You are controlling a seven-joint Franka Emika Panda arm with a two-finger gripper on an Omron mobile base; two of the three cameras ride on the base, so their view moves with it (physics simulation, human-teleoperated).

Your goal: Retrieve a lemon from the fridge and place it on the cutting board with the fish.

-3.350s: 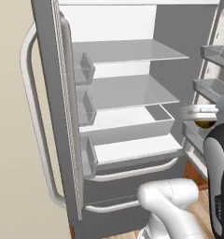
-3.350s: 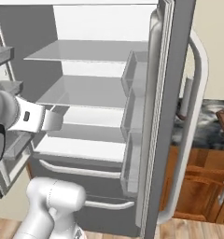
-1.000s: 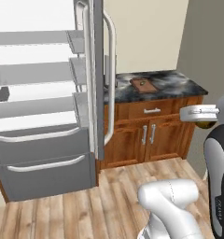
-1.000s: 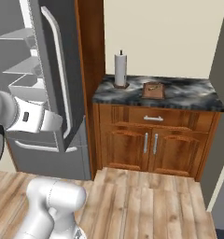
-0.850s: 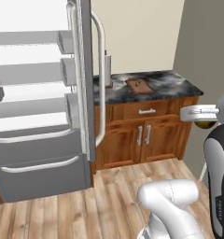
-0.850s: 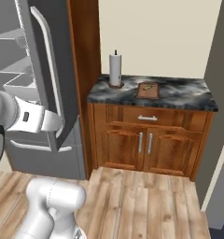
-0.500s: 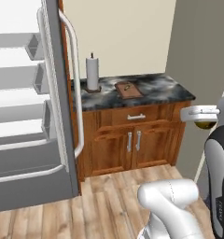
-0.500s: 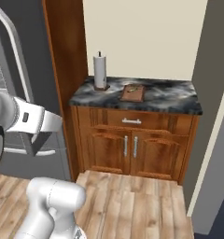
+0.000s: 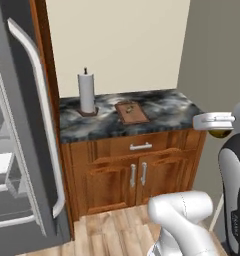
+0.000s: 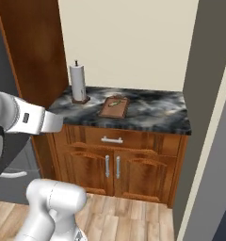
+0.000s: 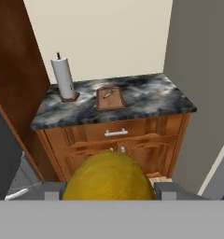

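**Between the fingers: lemon gripped, board well ahead**

Between the two dark fingertips (image 11: 52, 191) sits the lemon (image 11: 108, 176), dull yellow, rounded, faintly dimpled. Gripper (image 11: 108, 191) is clamped on it, a pad against each side. In the left base view the lemon (image 9: 219, 133) peeks out under the gripper (image 9: 214, 121) at the right edge, held high and well short of the counter (image 9: 162, 112).

Cutting board (image 11: 109, 98) lies flat near mid-counter: reddish-brown wood, rectangular, darker raised rim. Fish (image 11: 109, 94), slim and greenish-grey, lies diagonally on the board's far half; near half is bare.

Paper towel roll (image 11: 64, 79) stands upright on a small squarish wooden base, left of the board and apart from it. Right of the board the dark marbled stone top is bare up to the grey wall (image 11: 202, 70).

Wooden cabinet (image 10: 116, 164) below: one drawer, two doors, metal handles. Fridge (image 9: 17, 150) door with long white curved handle (image 9: 42, 115) stands at the left, beside a tall wood panel (image 10: 35, 52).
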